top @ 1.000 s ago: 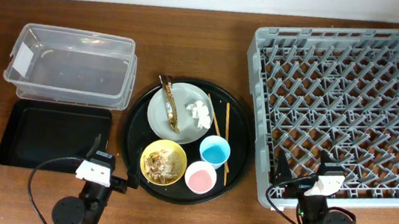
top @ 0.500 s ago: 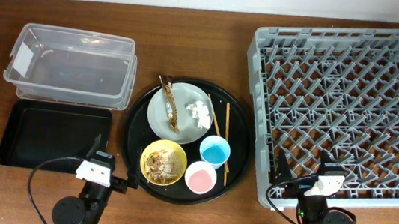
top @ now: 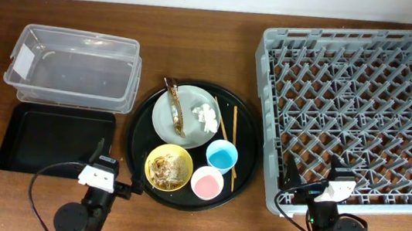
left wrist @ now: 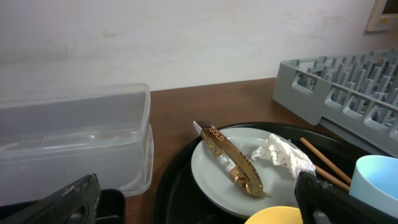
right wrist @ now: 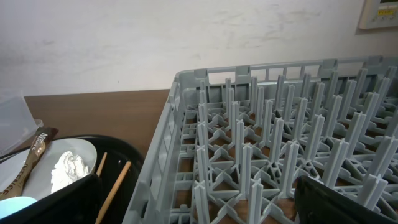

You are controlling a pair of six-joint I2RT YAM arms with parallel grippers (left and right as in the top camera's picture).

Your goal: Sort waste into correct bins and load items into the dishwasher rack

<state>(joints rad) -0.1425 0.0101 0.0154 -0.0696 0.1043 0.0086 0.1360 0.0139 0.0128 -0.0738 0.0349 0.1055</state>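
**Black round tray carries every dish and all the waste**

Black and glossy, the round tray (top: 139,127) sits mid-bench (top: 198,45) between the two bins and the rack. On its far half lies the white plate (top: 168,123), smooth and round. The gold-brown foil wrapper (top: 176,106) stretches long and creased across it, and crumpled white tissue (top: 207,116) sits on its right side. In front of the plate, the yellow bowl (top: 150,158) holds brownish scraps (top: 168,172) flecked with rice. Right of the bowl stands the pink cup (top: 207,182), with the blue cup (top: 222,155) just behind it, both upright. The thin wooden chopsticks (top: 233,146) lie on the tray along its right side, just past the blue cup.

To the left we see the clear plastic tub (top: 19,59), rectangular with rounded corners. Just in front of it is the shallow matt-black bin (top: 55,141). To the right, the grey plastic rack (top: 266,99) is a square crate with a grid of upright pegs over a lattice floor.

The left end effector (left wrist: 194,193) is raised at the near bench edge, between bin and tray, its fingers spread wide and gripping nothing. The right end effector (right wrist: 198,202) sits at the rack's near edge, its fingers likewise spread wide and free.
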